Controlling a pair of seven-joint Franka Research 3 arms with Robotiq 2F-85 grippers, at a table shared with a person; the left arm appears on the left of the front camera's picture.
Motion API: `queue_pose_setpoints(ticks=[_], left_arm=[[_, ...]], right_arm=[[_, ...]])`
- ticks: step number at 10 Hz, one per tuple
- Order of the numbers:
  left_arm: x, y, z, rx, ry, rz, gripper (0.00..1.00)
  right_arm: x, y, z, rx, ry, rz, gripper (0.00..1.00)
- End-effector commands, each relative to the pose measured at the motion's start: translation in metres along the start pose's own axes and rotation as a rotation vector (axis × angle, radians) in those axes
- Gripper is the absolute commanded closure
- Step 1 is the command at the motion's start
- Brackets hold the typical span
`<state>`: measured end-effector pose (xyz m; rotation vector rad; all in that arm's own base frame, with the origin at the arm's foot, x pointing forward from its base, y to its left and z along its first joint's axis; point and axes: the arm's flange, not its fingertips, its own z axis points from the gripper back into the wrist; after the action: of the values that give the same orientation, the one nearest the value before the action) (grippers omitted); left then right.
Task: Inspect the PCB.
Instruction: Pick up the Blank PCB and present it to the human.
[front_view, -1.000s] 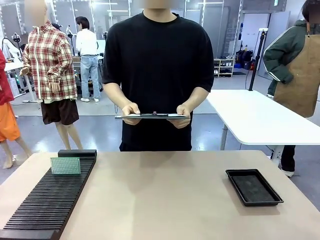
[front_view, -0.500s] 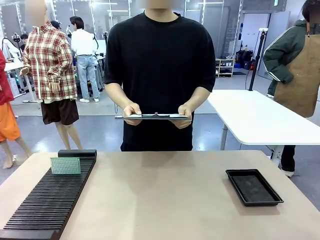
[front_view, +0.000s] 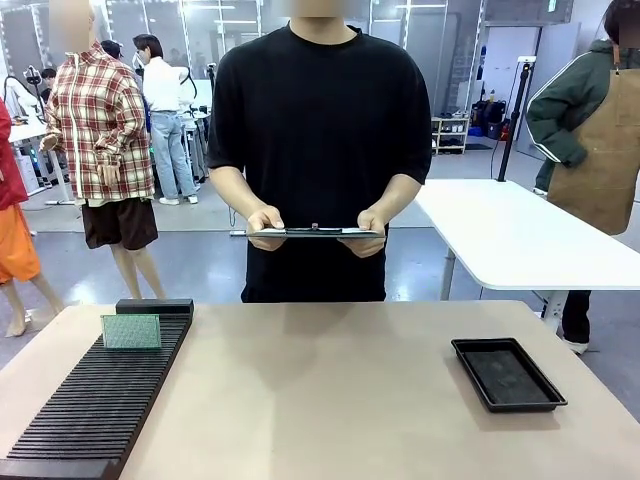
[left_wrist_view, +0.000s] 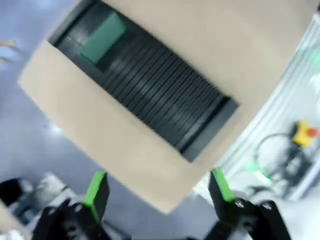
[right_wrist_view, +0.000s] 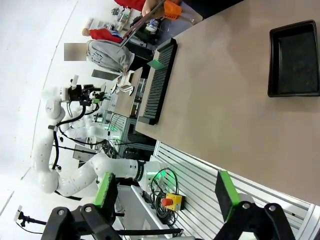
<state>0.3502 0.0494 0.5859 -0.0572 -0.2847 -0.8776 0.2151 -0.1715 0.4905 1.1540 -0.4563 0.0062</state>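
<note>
From the front, the PCB (front_view: 131, 331) stands on edge in a slot near the far end of a long black slotted rack (front_view: 95, 405), on the left side of the table (front_view: 330, 390). It looks thin, light and stiff. I'd guess it is easy to scratch or flex, so the safest hold is probably a pinch across the bare top edge, lifting straight up out of the slot. Well apart to the right is a shallow black tray (front_view: 520, 406), with nothing in it that I can see. At the far side a person holds a clipboard (front_view: 315, 232) level.

The left wrist view is blurred. The left gripper (left_wrist_view: 157, 186) hangs high above the table with its jaws spread wide and nothing between them. Below it the rack (left_wrist_view: 160, 95) runs slantwise, and the PCB (left_wrist_view: 102, 37) shows as a green patch at one end. The other slots look empty.

In the right wrist view, the right gripper (right_wrist_view: 165, 194) is likewise parted and empty. The tray (right_wrist_view: 272, 60) looks bare, and the PCB (right_wrist_view: 156, 65) is a small green tab on the rack (right_wrist_view: 159, 92).
</note>
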Motion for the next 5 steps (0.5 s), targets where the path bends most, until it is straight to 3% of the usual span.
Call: queue_pose_setpoints(ticks=[1,3,5], left_arm=[[0.022,0.026,-0.013,0.098,0.102,-0.190,0.00],[0.042,0.030,-0.037,0.090,0.138,-0.280,0.00],[0.044,0.028,-0.036,0.054,0.095,-0.265,0.00]], right_arm=[[0.001,0.001,0.001,0.011,-0.005,0.014,0.00],[0.001,0.001,0.001,0.011,-0.005,0.014,0.00],[0.001,0.001,0.001,0.011,-0.005,0.014,0.00]])
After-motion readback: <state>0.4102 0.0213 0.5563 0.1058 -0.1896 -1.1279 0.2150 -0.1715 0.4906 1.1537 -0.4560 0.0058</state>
